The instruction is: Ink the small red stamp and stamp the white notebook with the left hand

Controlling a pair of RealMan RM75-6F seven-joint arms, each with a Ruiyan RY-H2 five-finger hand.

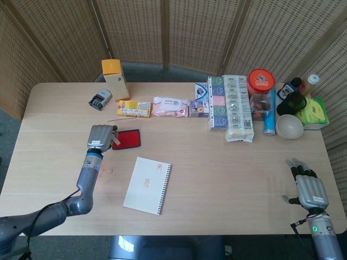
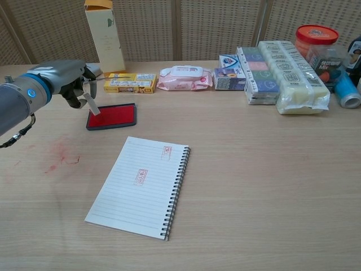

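Nearest the robot, the white notebook (image 2: 141, 184) lies open on the wooden table (image 2: 265, 180), its lined page bearing two small red stamp marks, with red ink smears (image 2: 59, 153) on the wood to its left. Beyond it the left hand (image 2: 70, 80) pinches the small red stamp (image 2: 92, 105), a slim pale stick tilted with its red tip on the left end of the red ink pad (image 2: 113, 116). The right hand (image 1: 309, 187) hovers over the table's near right corner, holding nothing, fingers apart, and a row of boxes and packets (image 2: 225, 73) lines the far edge before woven screen panels (image 2: 214, 28).

You get even, bright light from above; shadows on the pale wooden table (image 1: 227, 173) are soft and short; both views are sharp, without glare.
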